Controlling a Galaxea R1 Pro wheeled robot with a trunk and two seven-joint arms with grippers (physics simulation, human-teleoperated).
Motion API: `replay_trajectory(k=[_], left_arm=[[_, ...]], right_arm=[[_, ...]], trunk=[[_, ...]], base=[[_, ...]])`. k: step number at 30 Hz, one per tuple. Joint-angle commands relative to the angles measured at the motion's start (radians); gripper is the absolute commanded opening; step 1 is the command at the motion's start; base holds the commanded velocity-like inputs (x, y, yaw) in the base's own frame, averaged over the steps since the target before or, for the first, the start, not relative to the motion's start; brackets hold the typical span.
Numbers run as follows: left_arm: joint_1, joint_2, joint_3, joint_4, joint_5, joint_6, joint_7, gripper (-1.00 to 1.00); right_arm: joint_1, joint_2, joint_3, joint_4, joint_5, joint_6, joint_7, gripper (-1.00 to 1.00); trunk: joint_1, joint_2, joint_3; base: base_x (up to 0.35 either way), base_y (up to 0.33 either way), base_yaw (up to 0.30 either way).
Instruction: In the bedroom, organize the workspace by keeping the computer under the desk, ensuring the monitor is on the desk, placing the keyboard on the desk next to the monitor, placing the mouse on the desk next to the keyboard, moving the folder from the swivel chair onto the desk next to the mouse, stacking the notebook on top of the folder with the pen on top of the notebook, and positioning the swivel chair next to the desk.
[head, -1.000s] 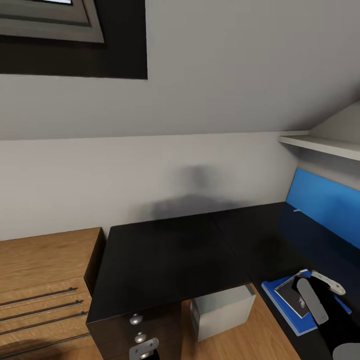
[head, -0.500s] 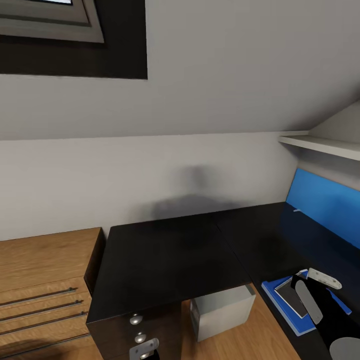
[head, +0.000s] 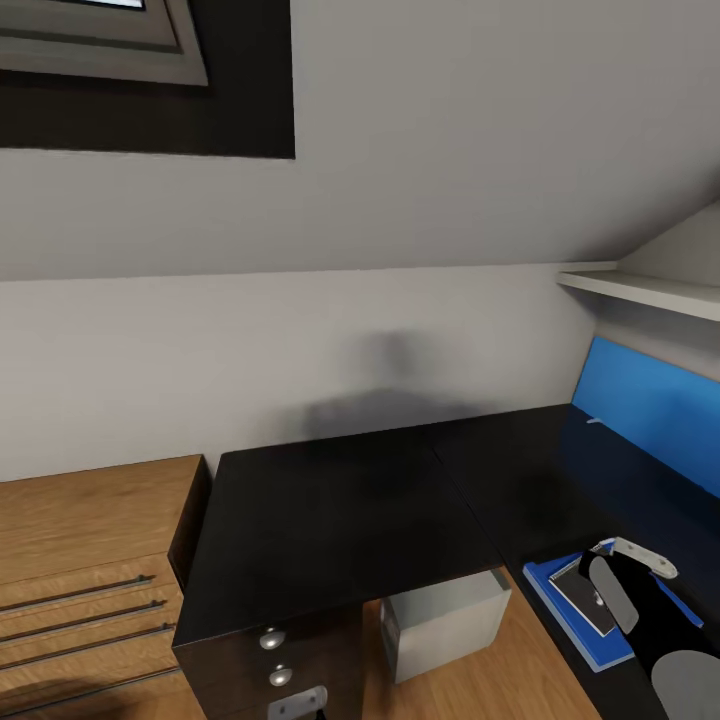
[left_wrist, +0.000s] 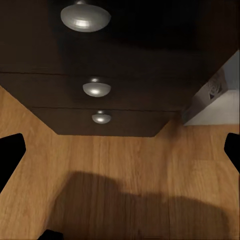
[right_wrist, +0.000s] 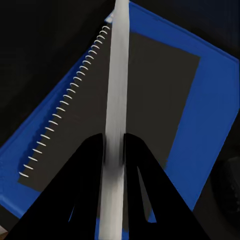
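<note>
The right tool (right_wrist: 114, 150), clenched on the pale pen (right_wrist: 117, 85) above the notebook (right_wrist: 120, 105) on the folder (right_wrist: 210, 100), could let it roll onto the bench (head: 350, 520) if released tilted.

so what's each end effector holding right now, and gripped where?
The right end effector pinches the pen around its middle, its length reaching out over the notebook lying on the folder. The left end effector holds nothing, fingers apart.

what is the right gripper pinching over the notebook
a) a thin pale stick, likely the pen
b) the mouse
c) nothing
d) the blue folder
a: in the right wrist view the right gripper is shut on a slim pale pen above the spiral notebook lying on the folder.
</note>
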Motion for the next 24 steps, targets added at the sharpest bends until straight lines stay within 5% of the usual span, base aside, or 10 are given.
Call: replay_trajectory(k=[1,15,24], left_arm=[[-0.002,0.000,-0.007,0.000,0.010,-0.010,0.004,1.00],[-0.002,0.000,-0.012,0.000,0.010,-0.010,0.004,1.00],[-0.002,0.000,-0.012,0.000,0.012,-0.010,0.004,1.00]], right_arm=[[-0.001,-0.001,0.000,0.000,-0.009,0.000,-0.005,-1.00],[-0.007,-0.002,0.000,0.013,-0.008,-0.005,-0.003,-1.00],[-0.083,-0.004,0.002,0.171,0.011,-0.085,-0.002,-1.00]], trunk=[[0.000,-0.001,-0.002],[0.000,-0.001,-0.002],[0.000,-0.001,-0.002]], base=[[0.000,0.000,0.000],[0.074,0.000,0.000],[0.002,0.000,0.000]])
